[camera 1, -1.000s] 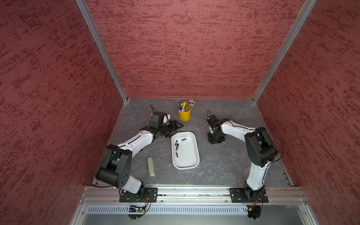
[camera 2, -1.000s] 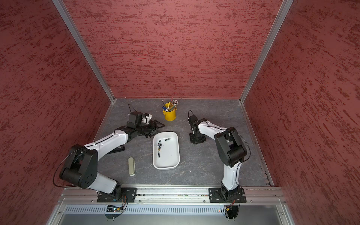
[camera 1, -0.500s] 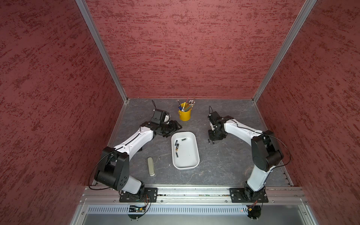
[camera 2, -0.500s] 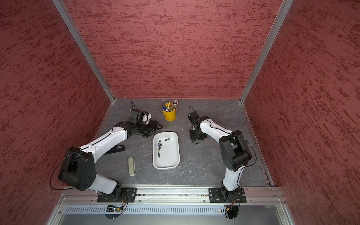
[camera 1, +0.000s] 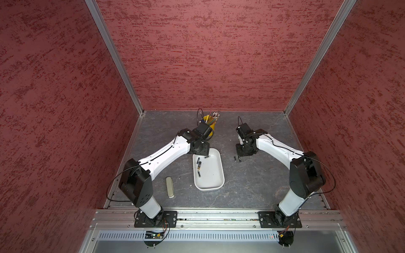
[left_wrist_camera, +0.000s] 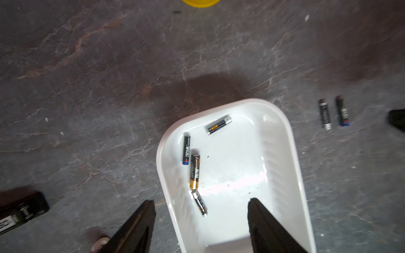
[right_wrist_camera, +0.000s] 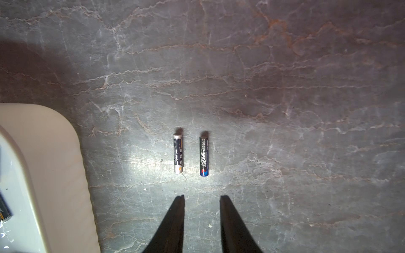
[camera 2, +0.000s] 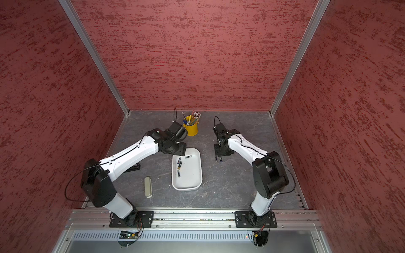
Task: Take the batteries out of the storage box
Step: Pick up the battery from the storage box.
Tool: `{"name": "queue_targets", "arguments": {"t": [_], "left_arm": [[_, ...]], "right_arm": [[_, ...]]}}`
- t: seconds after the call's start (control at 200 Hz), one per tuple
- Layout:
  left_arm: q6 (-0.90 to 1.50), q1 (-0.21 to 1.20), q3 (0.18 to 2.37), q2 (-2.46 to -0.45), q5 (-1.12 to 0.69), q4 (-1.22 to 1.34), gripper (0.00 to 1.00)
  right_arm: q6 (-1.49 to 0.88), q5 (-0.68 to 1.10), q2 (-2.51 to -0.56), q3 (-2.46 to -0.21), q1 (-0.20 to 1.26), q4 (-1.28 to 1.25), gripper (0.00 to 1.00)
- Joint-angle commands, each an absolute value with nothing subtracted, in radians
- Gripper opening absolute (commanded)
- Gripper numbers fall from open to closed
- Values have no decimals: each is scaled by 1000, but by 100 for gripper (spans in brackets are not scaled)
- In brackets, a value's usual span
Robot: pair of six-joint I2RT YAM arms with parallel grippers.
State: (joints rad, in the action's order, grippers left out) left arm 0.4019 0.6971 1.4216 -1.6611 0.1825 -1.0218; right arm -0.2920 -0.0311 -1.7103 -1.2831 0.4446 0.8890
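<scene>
4 batteries (left_wrist_camera: 194, 170) lie in the storage box (left_wrist_camera: 282, 153), 2 on the table (right_wrist_camera: 285, 87). The left gripper (left_wrist_camera: 200, 202) gapes empty above the box; the right gripper (right_wrist_camera: 202, 197) is slightly parted, empty.

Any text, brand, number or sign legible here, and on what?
Nothing reads legibly.
Silver-capped battery on the table: white print, blurred.
Blue-tipped battery beside it: white stylised lettering, unreadable.
Gold-ended battery in the storage box: print too small.
Its three neighbours: likewise.
Black item on the table: white marks, blurred.
</scene>
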Motion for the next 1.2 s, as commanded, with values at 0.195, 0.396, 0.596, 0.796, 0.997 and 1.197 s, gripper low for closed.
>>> {"name": "queue_targets", "arguments": {"t": [0.195,0.396,0.596,0.796,0.997,1.197], "left_arm": [[397,831,1525,-1871,414,-1230,69],[404,824,1482,-1877,350,-1150,62],[387,800,1463,-1904,289,-1102,56],[379,778,1426,-1912,253,-1074,50],[368,765,1407,-1925,219,-1039,45],[365,746,1378,-1936,191,-1009,41]], "right_arm": [[-293,-52,-1665,-1278,449,888,32],[-284,-55,-1648,-1279,446,894,32],[-276,-52,-1653,-1287,443,903,32],[-279,-50,-1649,-1289,443,907,32],[-280,-46,-1659,-1298,442,913,32],[-279,-46,-1656,-1302,442,920,32]]}}
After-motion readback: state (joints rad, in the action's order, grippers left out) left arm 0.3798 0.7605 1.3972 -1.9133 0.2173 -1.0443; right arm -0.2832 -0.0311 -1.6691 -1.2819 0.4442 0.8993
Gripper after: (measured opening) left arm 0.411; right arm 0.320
